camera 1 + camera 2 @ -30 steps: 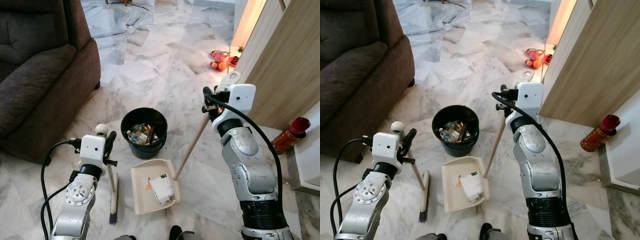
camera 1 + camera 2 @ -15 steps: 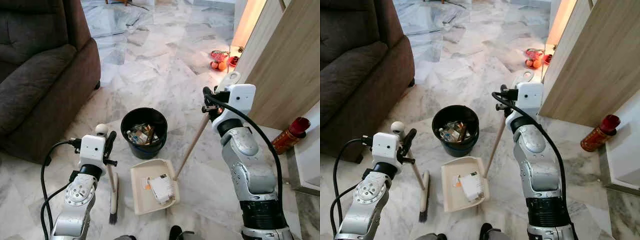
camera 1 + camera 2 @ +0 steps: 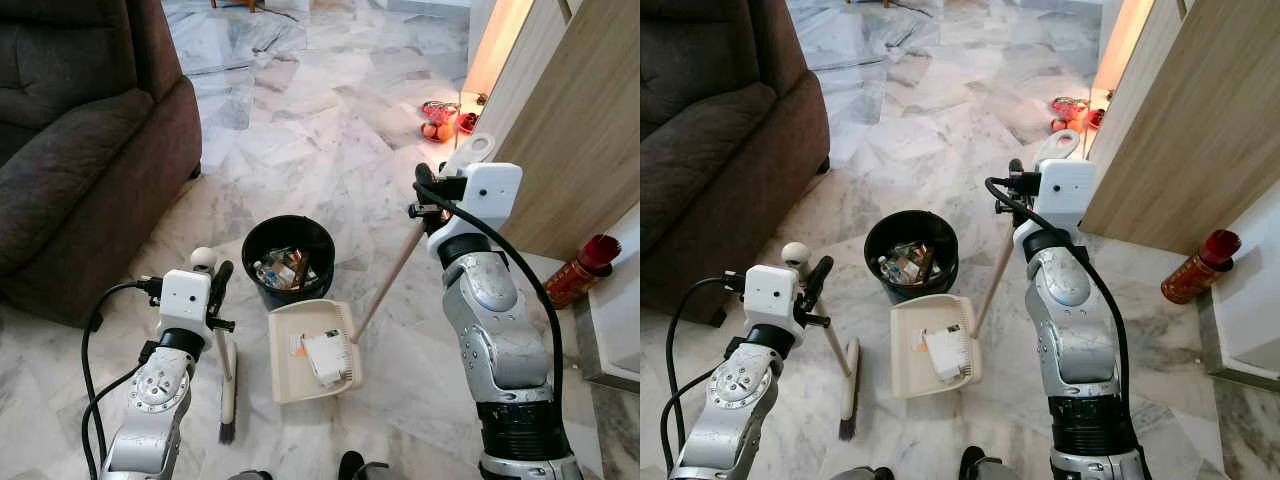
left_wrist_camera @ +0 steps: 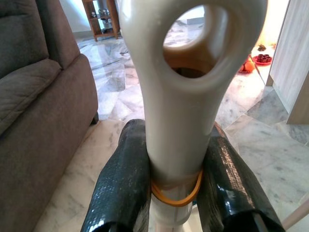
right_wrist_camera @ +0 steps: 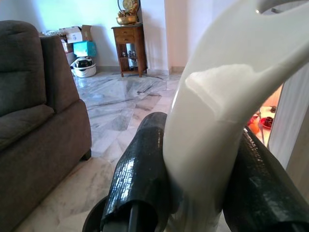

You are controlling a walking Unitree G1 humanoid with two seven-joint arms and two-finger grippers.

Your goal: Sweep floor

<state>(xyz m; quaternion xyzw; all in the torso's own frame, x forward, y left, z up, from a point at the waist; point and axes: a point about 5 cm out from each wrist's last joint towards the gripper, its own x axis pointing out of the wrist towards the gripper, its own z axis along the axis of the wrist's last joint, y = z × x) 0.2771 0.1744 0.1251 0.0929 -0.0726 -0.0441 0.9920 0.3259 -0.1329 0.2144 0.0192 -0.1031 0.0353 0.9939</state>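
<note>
Since a second ago the dustpan [image 3: 312,351] has tipped up and slid toward the black bin [image 3: 288,263], its far edge now just beside the bin's near rim, and the right gripper [image 3: 437,192] has stayed almost in place with the long handle [image 3: 388,283]. That tilt looks meant to carry the swept litter [image 3: 324,357], which lies in the pan's near right part, up to the bin for emptying. The right arm is bent with its wrist raised, the two black fingers [image 5: 140,179] clamped on the cream grip at the handle's top. The left gripper [image 3: 214,297] sits low on the near left, its fingers [image 4: 123,188] closed around the broom [image 3: 227,385] handle, the brush head resting on the marble floor [image 3: 330,130] left of the pan, parked out of the way.
</note>
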